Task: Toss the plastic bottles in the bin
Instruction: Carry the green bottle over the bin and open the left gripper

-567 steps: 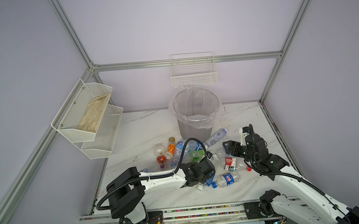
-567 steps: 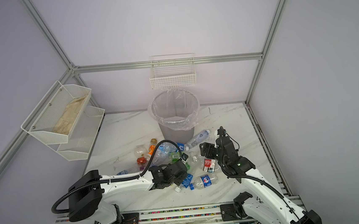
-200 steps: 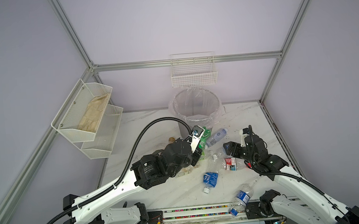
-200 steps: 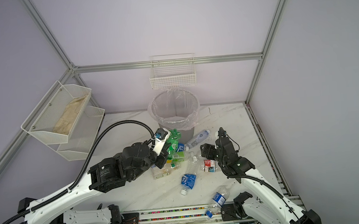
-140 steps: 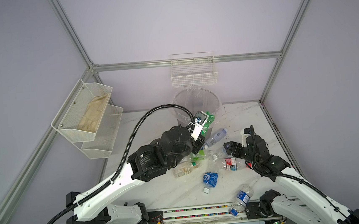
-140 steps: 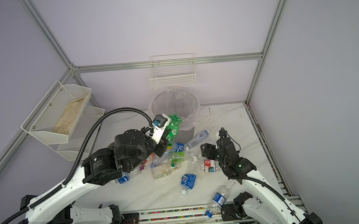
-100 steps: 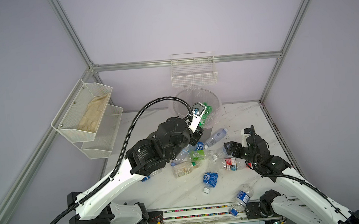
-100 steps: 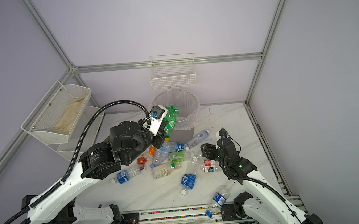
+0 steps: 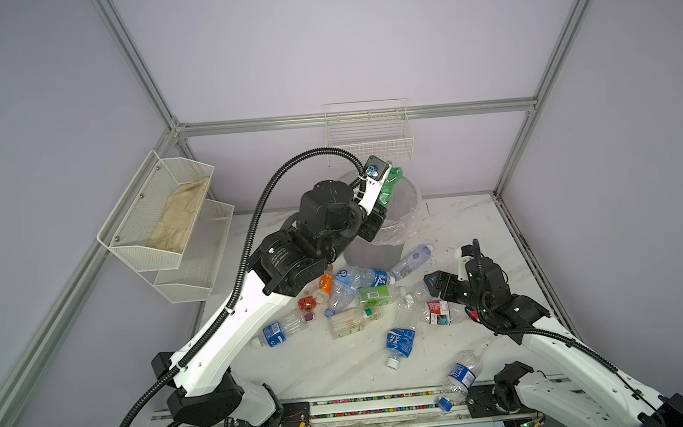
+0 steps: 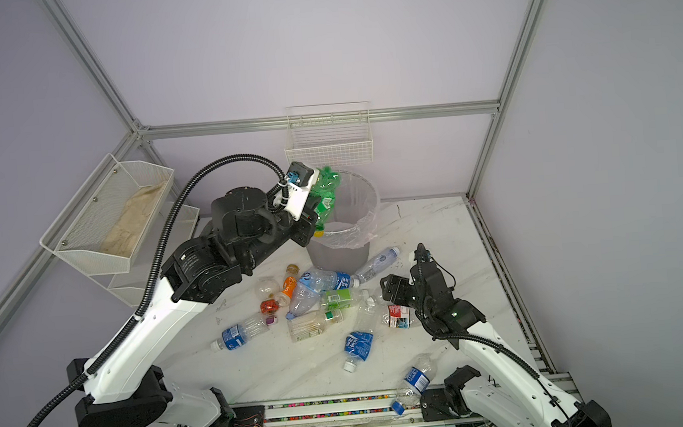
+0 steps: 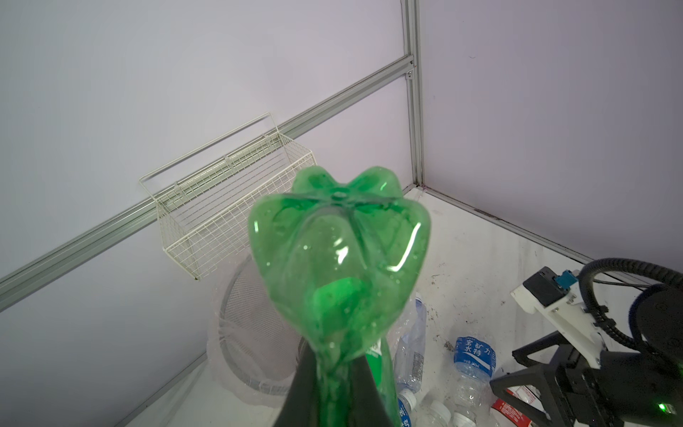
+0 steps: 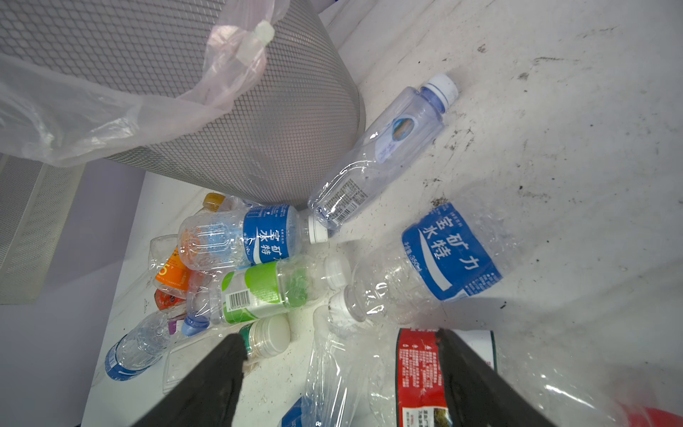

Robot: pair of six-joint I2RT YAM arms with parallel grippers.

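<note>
The left gripper [image 11: 334,369] squeezes the green bottle [image 11: 340,258], bottom up, above the bin [image 10: 366,204]. The bottle looks light and squashy. The right gripper [image 12: 340,338] gapes wide over a red-label bottle [image 12: 417,373].

Bottles [image 9: 373,296] crowded the middle of the table [image 9: 322,362], jammed right up against the bin [image 9: 372,254] at its 6 o'clock. Left arm [image 9: 255,304] and its green bottle [image 9: 389,181] blocked the rim at 9 o'clock; wire basket [image 9: 368,145] hung above at 12. Bare tabletop lay open at 3.
</note>
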